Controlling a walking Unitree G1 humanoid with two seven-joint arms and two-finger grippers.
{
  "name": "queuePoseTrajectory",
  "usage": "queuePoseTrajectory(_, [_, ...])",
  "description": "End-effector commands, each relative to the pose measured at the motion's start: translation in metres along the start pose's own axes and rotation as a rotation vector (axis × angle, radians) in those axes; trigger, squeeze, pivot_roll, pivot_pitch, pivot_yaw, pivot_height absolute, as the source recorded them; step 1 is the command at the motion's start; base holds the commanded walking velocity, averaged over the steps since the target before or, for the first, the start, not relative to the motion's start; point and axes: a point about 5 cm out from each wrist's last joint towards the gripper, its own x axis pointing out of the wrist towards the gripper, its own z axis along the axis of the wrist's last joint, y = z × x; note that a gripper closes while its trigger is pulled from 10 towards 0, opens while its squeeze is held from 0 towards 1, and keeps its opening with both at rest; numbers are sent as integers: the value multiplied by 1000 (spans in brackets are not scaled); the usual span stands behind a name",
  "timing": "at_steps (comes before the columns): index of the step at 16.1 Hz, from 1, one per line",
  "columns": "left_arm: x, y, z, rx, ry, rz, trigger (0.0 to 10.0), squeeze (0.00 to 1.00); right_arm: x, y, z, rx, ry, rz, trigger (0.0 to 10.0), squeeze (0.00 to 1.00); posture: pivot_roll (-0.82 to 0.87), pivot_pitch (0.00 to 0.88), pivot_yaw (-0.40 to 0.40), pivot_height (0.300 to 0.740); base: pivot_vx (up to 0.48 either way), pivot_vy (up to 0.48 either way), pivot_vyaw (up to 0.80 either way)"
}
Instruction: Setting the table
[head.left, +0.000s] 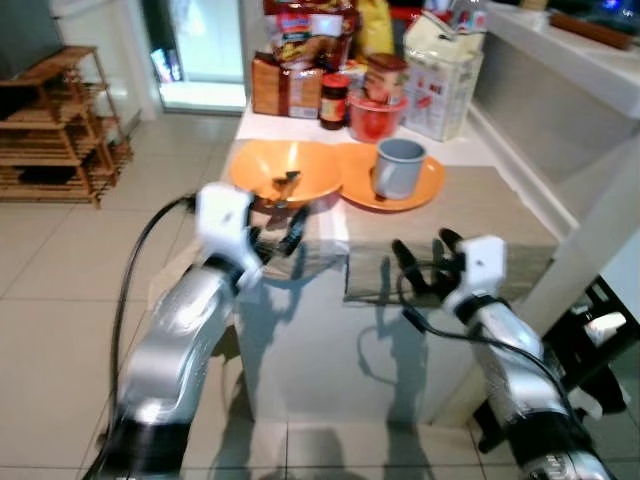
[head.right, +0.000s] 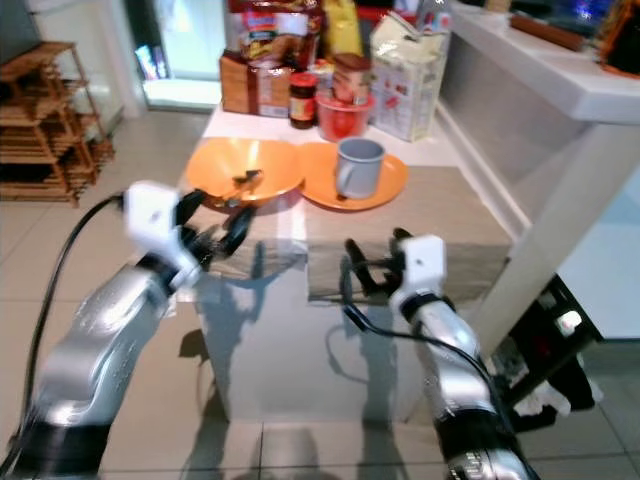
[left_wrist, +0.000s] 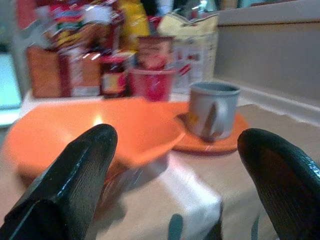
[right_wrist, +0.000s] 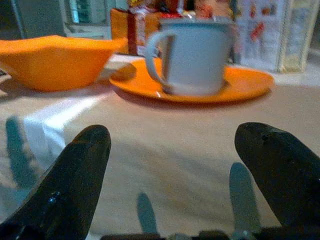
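We see left claw (head.left: 275, 243), fingers apart, low at near edge of bench (head.left: 500, 205), just before orange bowl (head.left: 285, 170). Right of bowl, orange plate (head.left: 425, 185) carries grey mug (head.left: 398, 166), handle toward bowl. Right claw (head.left: 425, 260), fingers apart, hovers over beige mat (head.left: 490, 215), short of plate.

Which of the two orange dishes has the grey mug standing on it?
The flat orange plate, on the robot's right, carries the grey mug. The deeper orange bowl beside it is empty.
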Motion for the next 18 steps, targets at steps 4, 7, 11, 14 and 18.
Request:
queuePoseTrajectory(4, [26, -8, 47, 105, -66, -90, 10000, 0, -15, 3, -5, 16, 42, -16, 10000, 0, -51, 0, 50, 740, 0, 0, 0])
queuePoseTrajectory(7, [53, -15, 57, 177, -65, -145, 10000, 0, -22, 8, -12, 29, 74, -32, 10000, 0, -51, 0, 67, 740, 0, 0, 0])
queuePoseTrajectory(11, [80, -19, 47, 148, -18, -236, 10000, 0, -29, 16, -9, 51, 74, -40, 10000, 0, -94, 0, 94, 740, 0, 0, 0])
queuePoseTrajectory(14, [95, -2, 32, 185, 45, -180, 10000, 0, -51, 13, 0, 37, 54, -32, 10000, 0, -147, 0, 108, 740, 0, 0, 0])
queuePoseTrajectory(18, [105, -3, 27, 139, 65, -187, 10000, 0, -70, 17, 3, 34, 75, -29, 10000, 0, -182, 0, 109, 740, 0, 0, 0])
